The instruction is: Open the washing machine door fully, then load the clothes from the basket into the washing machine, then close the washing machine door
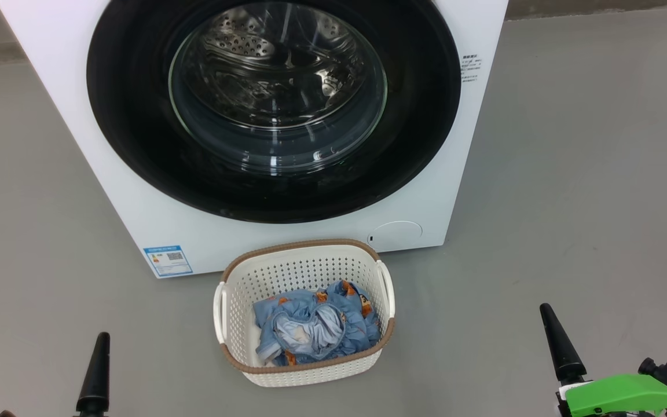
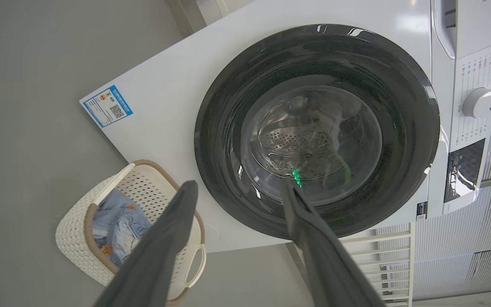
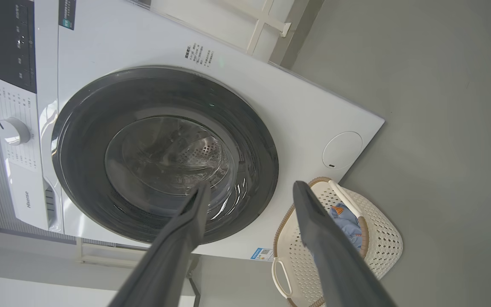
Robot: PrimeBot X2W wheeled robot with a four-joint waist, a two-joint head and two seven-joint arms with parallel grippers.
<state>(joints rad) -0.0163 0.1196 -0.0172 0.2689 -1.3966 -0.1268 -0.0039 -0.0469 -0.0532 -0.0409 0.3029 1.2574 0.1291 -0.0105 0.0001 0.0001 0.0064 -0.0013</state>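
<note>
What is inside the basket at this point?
The basket holds a crumpled heap of light blue clothes with orange-brown prints, paler at the centre. The heap covers most of the basket's floor, so anything lying beneath it cannot be seen.

White washing machine (image 1: 136,220), glossy black door (image 1: 131,127), cream perforated basket (image 1: 304,269)

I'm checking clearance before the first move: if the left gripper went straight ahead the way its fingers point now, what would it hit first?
Most likely the closed washing machine door: the open left gripper aims at its black rim by the glass, with a gap between; how far off is unclear.
</note>
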